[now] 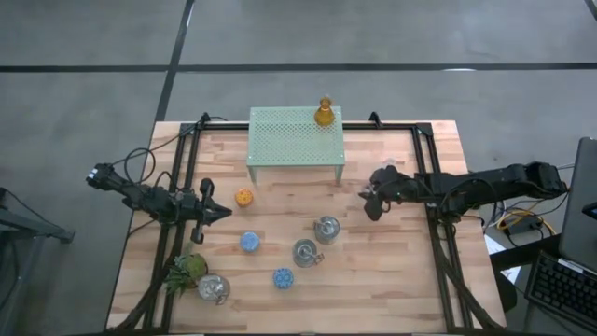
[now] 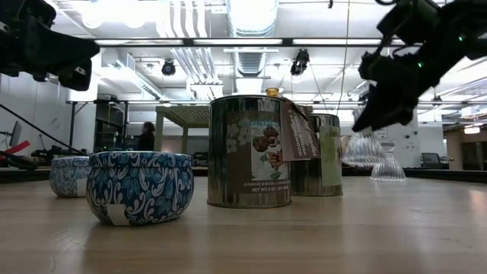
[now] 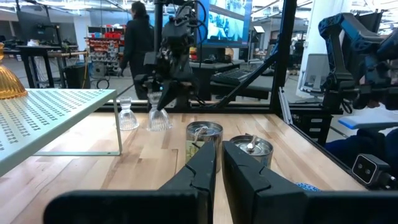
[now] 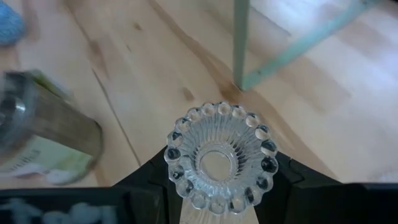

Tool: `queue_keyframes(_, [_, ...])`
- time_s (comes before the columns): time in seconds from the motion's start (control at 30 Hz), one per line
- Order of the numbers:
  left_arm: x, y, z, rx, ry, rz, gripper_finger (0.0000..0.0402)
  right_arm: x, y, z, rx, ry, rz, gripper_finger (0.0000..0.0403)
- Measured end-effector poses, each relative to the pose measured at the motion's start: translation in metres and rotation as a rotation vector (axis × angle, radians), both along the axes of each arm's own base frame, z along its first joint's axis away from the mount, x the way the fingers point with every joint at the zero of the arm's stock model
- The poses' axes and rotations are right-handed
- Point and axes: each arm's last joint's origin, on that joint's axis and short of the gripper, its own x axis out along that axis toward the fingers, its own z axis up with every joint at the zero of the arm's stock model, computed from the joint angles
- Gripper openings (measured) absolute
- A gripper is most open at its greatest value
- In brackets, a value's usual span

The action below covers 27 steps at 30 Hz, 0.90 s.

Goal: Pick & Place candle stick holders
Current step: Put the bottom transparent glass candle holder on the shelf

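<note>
My right gripper (image 1: 373,202) is shut on a clear glass holder (image 4: 217,158) to the right of the pale-green mesh stand (image 1: 295,138). A second clear glass holder (image 3: 127,117) stands on the table beside it. An amber glass holder (image 1: 324,113) stands on the stand's far right corner. An orange holder (image 1: 244,197), two blue holders (image 1: 249,242) (image 1: 283,278) and three silvery tins (image 1: 326,229) (image 1: 305,252) (image 1: 213,287) stand on the table. My left gripper (image 1: 220,213) is shut and empty at the left, near the orange holder. My right gripper pinches the clear glass holder between its two fingers (image 4: 148,180), one on each side of its narrow waist. The fingers come from above, slanting down. The holder stays upright, its flared foot (image 2: 361,156) down and, in the low view, clear of the table.
A green leafy plant (image 1: 187,271) lies at the near left, beside one silvery tin. The stand's legs (image 4: 241,43) are close to the held holder. Black frame rails (image 1: 431,187) run along both table sides. A person (image 3: 138,37) is in the room beyond.
</note>
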Motion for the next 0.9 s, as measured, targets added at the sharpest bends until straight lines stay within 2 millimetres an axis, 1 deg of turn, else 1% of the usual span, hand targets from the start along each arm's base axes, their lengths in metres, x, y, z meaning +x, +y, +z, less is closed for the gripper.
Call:
queue_keyframes(0.1, [0.0,0.0,0.0,0.0,0.0,0.0,0.003,0.004,0.001,0.013,-0.02,0.008,0.021,0.0132])
queue_keyframes(0.27, [0.0,0.0,0.0,0.0,0.0,0.0,0.003,0.01,0.0,0.042,-0.071,0.01,0.062,0.0132])
queue_keyframes(0.5, [0.0,0.0,0.0,0.0,0.0,0.0,0.003,0.02,-0.001,0.094,-0.161,-0.079,0.116,0.0132])
queue_keyframes(0.6, [0.0,0.0,0.0,0.0,0.0,0.0,0.003,0.023,-0.005,0.118,-0.214,-0.13,0.125,0.0132])
queue_keyframes(0.67, [0.0,0.0,0.0,0.0,0.0,0.0,0.003,0.025,-0.009,0.131,-0.243,-0.149,0.12,0.0132])
queue_keyframes(0.77, [0.0,0.0,0.0,-0.001,0.0,0.0,0.003,0.033,-0.017,0.145,-0.281,-0.155,0.118,0.0132])
queue_keyframes(0.9, [0.0,0.0,0.0,0.0,0.0,0.0,0.003,0.054,-0.032,0.153,-0.297,-0.12,0.151,0.0132])
